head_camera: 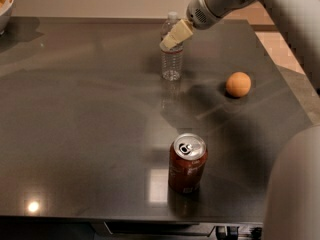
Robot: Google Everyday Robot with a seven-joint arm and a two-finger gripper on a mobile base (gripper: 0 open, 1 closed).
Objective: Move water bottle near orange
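Note:
The water bottle, clear and ribbed with a white cap, stands upright at the back middle of the dark table. The orange lies on the table to the right of the bottle and a little nearer, with a gap of about a bottle's height between them. My gripper comes in from the upper right on the grey arm and overlaps the bottle's upper part, just below the cap.
A brown-red soda can stands upright near the front edge, in front of the bottle. A white bowl sits at the far left back corner. My arm's grey body fills the right edge of the view.

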